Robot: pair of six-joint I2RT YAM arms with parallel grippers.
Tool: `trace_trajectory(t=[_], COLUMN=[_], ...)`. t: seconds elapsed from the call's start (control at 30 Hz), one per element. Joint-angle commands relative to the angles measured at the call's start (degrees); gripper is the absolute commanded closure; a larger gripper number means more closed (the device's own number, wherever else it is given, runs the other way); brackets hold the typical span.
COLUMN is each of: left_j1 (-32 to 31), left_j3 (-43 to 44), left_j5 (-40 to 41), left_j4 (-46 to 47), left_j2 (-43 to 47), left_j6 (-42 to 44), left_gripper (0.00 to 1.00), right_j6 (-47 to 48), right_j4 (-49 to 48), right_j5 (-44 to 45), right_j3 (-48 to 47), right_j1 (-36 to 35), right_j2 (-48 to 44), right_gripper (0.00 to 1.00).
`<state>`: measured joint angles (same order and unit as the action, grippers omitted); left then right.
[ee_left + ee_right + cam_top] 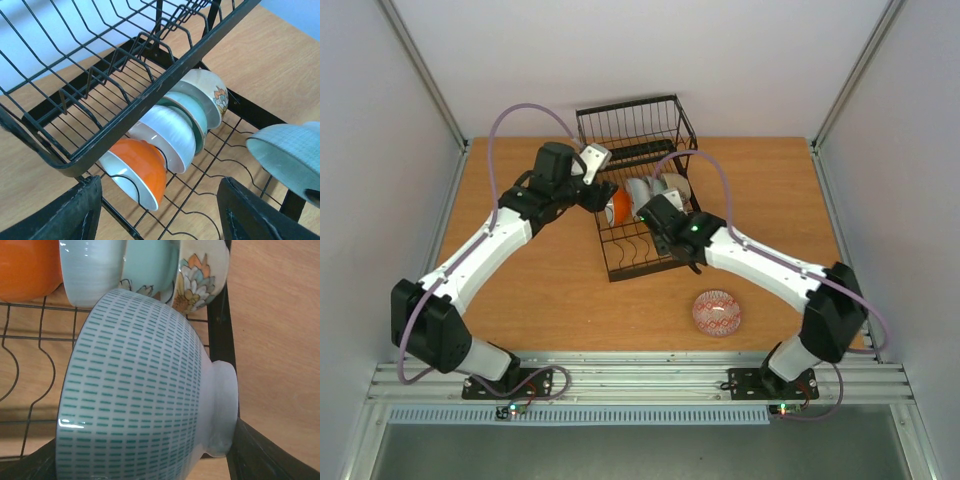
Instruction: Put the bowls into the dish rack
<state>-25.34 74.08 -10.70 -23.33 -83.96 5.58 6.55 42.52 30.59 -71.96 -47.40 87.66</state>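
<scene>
The black wire dish rack stands at the table's middle back. In the left wrist view its rail crosses the frame, and an orange bowl, a white bowl, a pale green bowl and a cream flower bowl stand on edge in a row. My right gripper is shut on a white bowl with teal dashes, held on its side over the rack floor beside that row; it also shows in the left wrist view. My left gripper is open and empty, just left of the orange bowl.
A dark red patterned bowl sits upright on the wooden table at the front right of the rack. Grey walls close in the table on the left, back and right. The taller basket section is at the rack's far end.
</scene>
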Motion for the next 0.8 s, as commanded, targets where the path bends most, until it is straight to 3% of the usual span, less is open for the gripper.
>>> trace_trajectory(t=[0.0, 0.47, 0.77], left_j1=[0.3, 0.5, 0.6], left_j3=[1.1, 0.8, 0.3], left_j5=[0.9, -0.6, -0.1], left_j4=[0.9, 1.0, 1.1], left_j2=[2.0, 1.9, 3.0], left_j6=[0.2, -0.2, -0.1], left_gripper=[0.36, 0.36, 0.36], right_j6=[3.2, 0.5, 0.0], right_j4=[2.2, 16.5, 18.8], right_j5=[4.6, 14.7, 18.4], right_j3=[-6.5, -14.9, -19.3], right_j1=[0.4, 0.4, 1.0], right_j2=[4.8, 17.8, 26.1], right_gripper=[0.99, 0.98, 0.98])
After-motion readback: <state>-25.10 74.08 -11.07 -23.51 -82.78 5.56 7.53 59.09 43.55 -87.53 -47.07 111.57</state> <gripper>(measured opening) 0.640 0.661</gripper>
